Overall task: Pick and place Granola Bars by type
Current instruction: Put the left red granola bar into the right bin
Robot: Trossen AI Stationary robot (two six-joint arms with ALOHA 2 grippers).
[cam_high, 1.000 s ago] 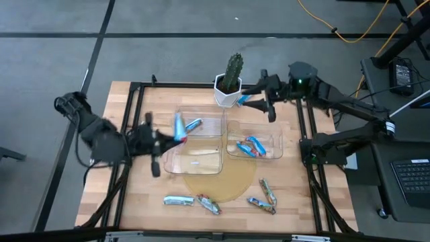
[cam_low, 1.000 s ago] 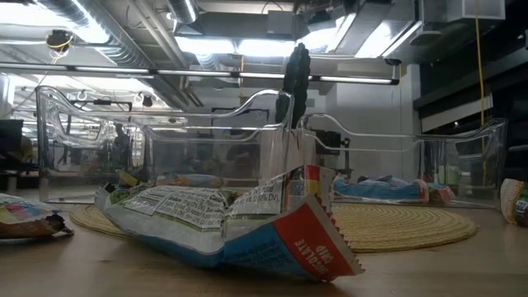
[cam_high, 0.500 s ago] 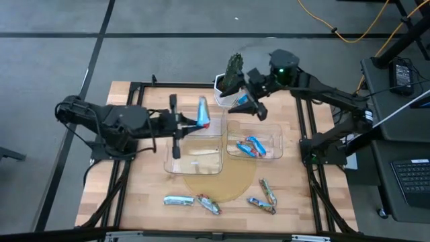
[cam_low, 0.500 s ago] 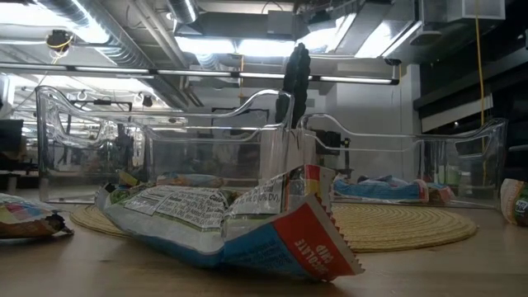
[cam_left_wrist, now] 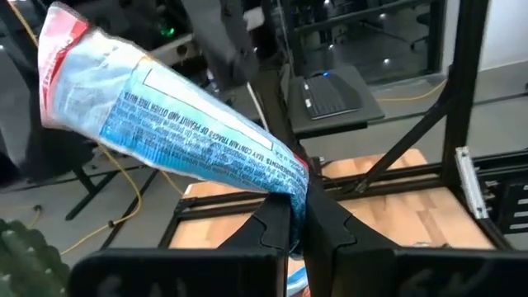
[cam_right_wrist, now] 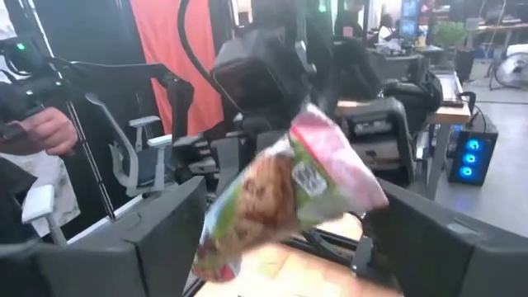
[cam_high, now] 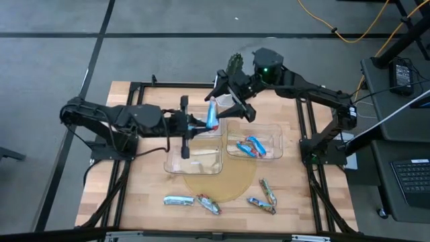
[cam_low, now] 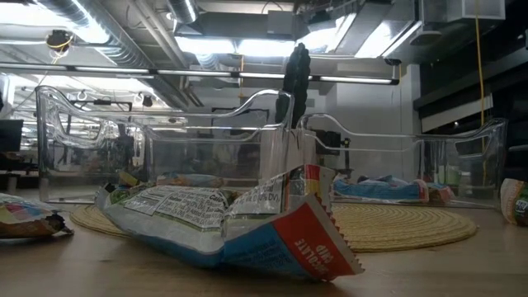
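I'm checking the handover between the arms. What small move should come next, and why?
Probably the right claw should close on the free end of the blue bar. Its jaws stand wide open around that end above the bins, while the left claw is shut on the bar's other end. The left should let go only once the right has gripped.

Blue-and-silver granola bar (cam_high: 212, 113), red end seam, held by one end in closed left jaws, tilted up, raised between the wide-set right jaws. Several blue bars (cam_high: 250, 146) lying flat below and near the right jaws. Blue-silver bar (cam_high: 178, 199) and three brownish-green bars (cam_high: 267, 191) flat, well apart from both jaws.
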